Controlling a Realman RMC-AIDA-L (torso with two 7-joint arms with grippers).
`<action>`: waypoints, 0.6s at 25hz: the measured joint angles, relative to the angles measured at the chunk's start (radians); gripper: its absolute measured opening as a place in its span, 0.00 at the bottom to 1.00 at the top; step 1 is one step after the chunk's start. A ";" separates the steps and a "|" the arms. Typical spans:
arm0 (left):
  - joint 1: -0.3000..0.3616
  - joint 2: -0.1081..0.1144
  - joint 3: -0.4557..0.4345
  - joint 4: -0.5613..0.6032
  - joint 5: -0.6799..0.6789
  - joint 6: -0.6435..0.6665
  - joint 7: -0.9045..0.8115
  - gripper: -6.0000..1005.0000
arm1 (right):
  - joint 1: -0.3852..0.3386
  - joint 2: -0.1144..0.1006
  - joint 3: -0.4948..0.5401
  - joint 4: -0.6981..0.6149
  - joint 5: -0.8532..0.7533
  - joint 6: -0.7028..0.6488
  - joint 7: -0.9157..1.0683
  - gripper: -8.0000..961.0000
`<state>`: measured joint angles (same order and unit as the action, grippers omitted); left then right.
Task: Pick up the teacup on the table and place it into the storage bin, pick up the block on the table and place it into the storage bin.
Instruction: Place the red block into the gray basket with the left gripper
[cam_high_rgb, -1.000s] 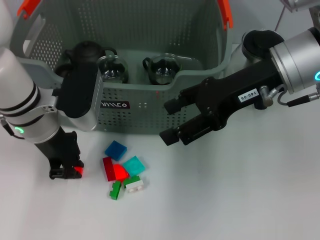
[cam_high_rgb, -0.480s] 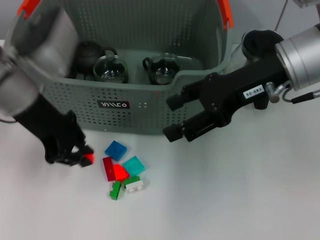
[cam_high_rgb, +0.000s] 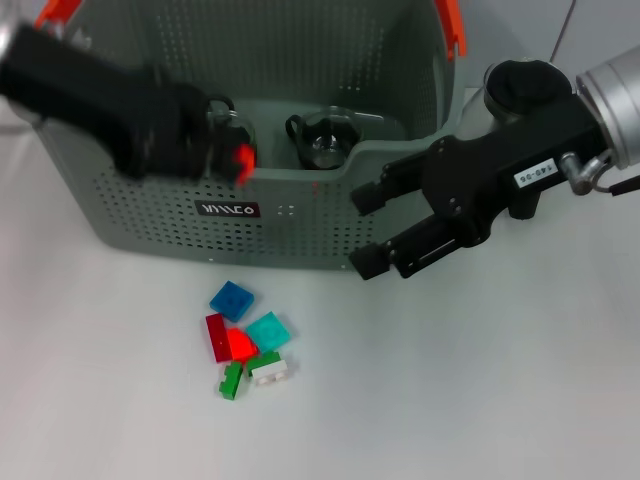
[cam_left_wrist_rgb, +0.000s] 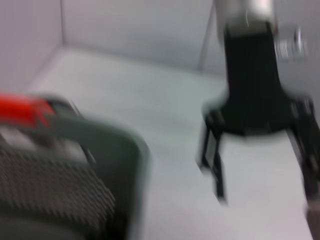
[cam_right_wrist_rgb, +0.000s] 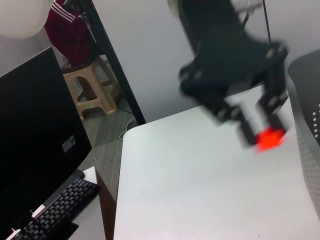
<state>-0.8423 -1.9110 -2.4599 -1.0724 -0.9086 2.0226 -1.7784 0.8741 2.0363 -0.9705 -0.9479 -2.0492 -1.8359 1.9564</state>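
One red block (cam_high_rgb: 241, 159) in left gripper (cam_high_rgb: 232, 160) | right wrist view: pinched (cam_right_wrist_rgb: 270, 138)

You see the left gripper (cam_high_rgb: 235, 160) only as a dark smear over the front wall of the storage bin (cam_high_rgb: 330, 215), so its jaws cannot be read; it hides part of the glass teacup (cam_high_rgb: 222, 128) behind it. The red block (cam_high_rgb: 241, 158) at its tip is blurred too. The bin's back is cut off by the head view's top edge.
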 joint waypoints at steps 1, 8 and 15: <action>-0.007 0.009 -0.011 0.007 -0.012 -0.019 -0.012 0.18 | 0.001 -0.004 0.000 0.000 0.002 -0.003 -0.001 0.95; -0.079 0.087 -0.027 0.214 -0.002 -0.341 -0.120 0.18 | -0.002 -0.012 0.000 0.000 0.006 -0.015 -0.017 0.95; -0.104 0.093 0.007 0.345 0.027 -0.635 -0.223 0.18 | -0.004 -0.014 -0.006 0.007 0.003 -0.016 -0.032 0.95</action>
<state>-0.9459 -1.8180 -2.4528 -0.7270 -0.8814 1.3874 -2.0013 0.8701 2.0219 -0.9768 -0.9404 -2.0466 -1.8516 1.9249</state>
